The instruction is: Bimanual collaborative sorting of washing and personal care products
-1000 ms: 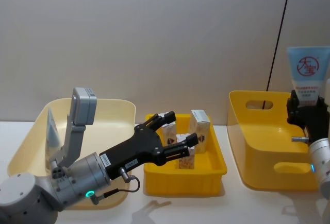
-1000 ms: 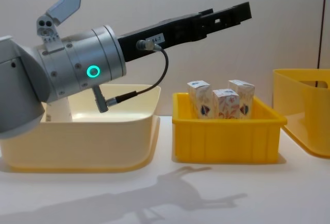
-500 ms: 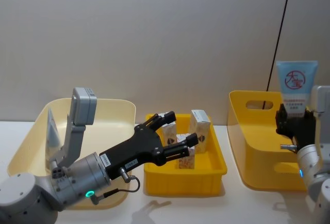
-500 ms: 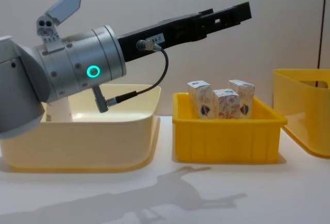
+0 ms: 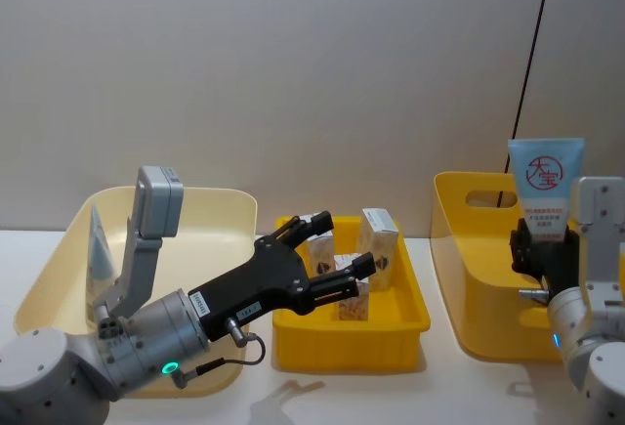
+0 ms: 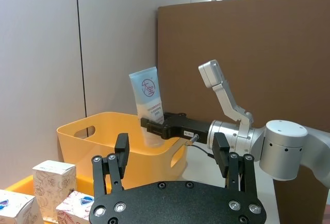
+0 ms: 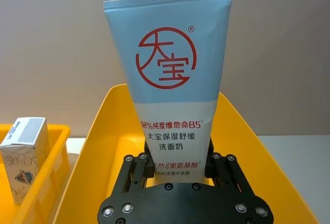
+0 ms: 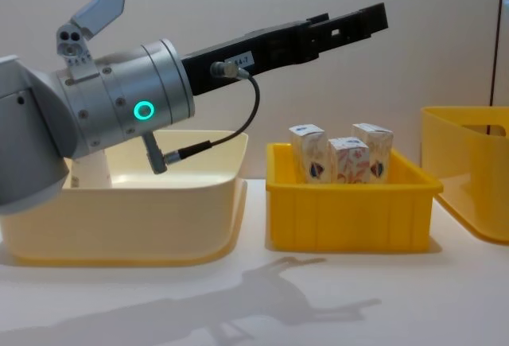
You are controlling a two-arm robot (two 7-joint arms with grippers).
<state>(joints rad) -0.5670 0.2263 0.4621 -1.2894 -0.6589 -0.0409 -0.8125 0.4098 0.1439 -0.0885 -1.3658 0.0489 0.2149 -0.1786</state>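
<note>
Right gripper [image 5: 544, 247]: clamped on the lower part of the pale-blue tube [image 5: 546, 176], which it holds upright with the crimped end up, over the large yellow bin [image 5: 479, 278].
Left gripper [image 5: 342, 244]: fingers spread and holding nothing, poised above the small yellow tray [image 5: 415, 293].
Cartons [image 5: 379, 234]: standing upright inside the small yellow tray, between the cream bin [image 5: 210, 220] and the large yellow bin.
Chest view adds: three cartons stand close together in the tray, and the left gripper hangs well above them, clear of their tops.
Left wrist view adds: the right arm seen from its side, reaching over the large bin's rim with the tube upright.
Right wrist view adds: both fingers press the tube's sides just under its red print, and the red circle logo faces the camera.
Hidden or cut off: in the head view the left gripper covers part of the cartons. The large bin runs off the chest view's right edge. A pale upright shape at the cream bin's left wall is too unclear to name.
Change from a second ago: the right gripper and tube sit lower and farther left, and the left gripper has not moved.
</note>
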